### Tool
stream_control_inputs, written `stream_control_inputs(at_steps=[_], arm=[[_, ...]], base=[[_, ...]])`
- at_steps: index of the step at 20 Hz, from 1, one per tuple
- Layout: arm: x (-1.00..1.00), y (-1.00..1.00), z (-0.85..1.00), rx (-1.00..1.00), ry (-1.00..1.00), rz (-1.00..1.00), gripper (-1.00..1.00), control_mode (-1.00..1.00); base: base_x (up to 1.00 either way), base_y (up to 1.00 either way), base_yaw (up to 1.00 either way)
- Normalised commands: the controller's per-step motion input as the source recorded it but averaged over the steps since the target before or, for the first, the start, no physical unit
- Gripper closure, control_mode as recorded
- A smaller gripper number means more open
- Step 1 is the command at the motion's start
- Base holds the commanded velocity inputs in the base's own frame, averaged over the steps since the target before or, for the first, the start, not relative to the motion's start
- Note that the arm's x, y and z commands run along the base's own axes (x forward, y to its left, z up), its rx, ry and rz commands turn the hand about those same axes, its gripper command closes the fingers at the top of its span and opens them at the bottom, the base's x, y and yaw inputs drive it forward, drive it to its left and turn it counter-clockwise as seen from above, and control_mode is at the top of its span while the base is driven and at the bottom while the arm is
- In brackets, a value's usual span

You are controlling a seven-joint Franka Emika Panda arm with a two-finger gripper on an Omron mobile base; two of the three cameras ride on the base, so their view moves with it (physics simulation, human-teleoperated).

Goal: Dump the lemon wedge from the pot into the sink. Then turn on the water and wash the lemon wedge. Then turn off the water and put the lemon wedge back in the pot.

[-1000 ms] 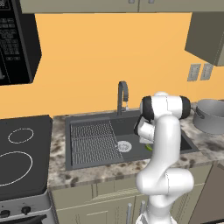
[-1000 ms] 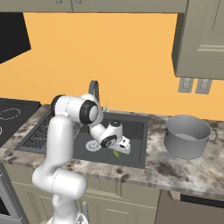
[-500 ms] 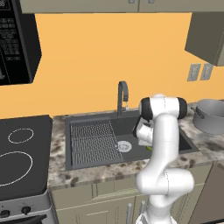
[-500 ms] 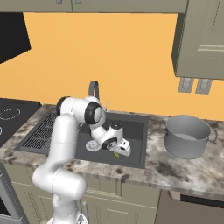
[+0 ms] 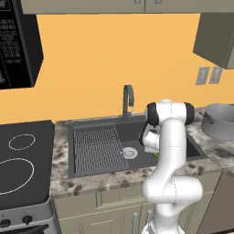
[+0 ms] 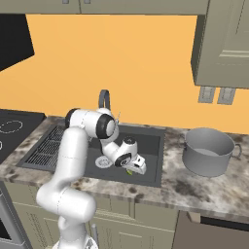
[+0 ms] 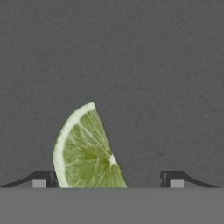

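Since one second ago the arm is reaching lower into the sink [image 6: 154,160], and the gripper [image 6: 139,168] is now coming closer to the basin floor, while the base cameras are keeping the same place. In the hand view the gripper [image 7: 107,179] is standing wide open, its two dark fingertips [image 7: 43,178] are apart on both sides of the lemon wedge [image 7: 86,151], and it is not gripping anything. The left tip is just beside the rind of the wedge; whether it is touching, I cannot tell. The wedge is lying flat on the dark floor of the sink, with the green pulp facing the camera. In the right base view the lemon wedge [image 6: 129,171] is showing as a small yellow-green spot just under the hand, near the front wall of the basin. Beside it the round silver drain [image 6: 103,161] is lying, and the ribbed grid [image 5: 98,146] is covering the other half of the sink. The faucet [image 5: 128,100] is standing behind the basin. The pot [image 6: 209,151] is sitting upright on the countertop [image 6: 214,187], well apart from the sink on its right side. The stovetop [image 5: 20,157] is at the far left.
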Motion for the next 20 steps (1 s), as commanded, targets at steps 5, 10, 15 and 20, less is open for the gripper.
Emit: stream_control_inputs(at_steps=[5,10,15,20], arm=[[0.26,0.00,-0.21,0.00,0.03,0.00,-1.00,-1.00],[0.14,0.00,-0.35,0.00,0.05,0.00,-1.00,-1.00],[0.12,0.07,-0.48,-0.02,0.08,0.00,1.00,-1.00],[0.06,0.10,-0.49,-0.01,0.10,0.00,1.00,-1.00]], base=[[0.00,0.00,0.00],[0.00,0.00,0.00],[0.00,0.00,0.00],[0.00,0.00,0.00]])
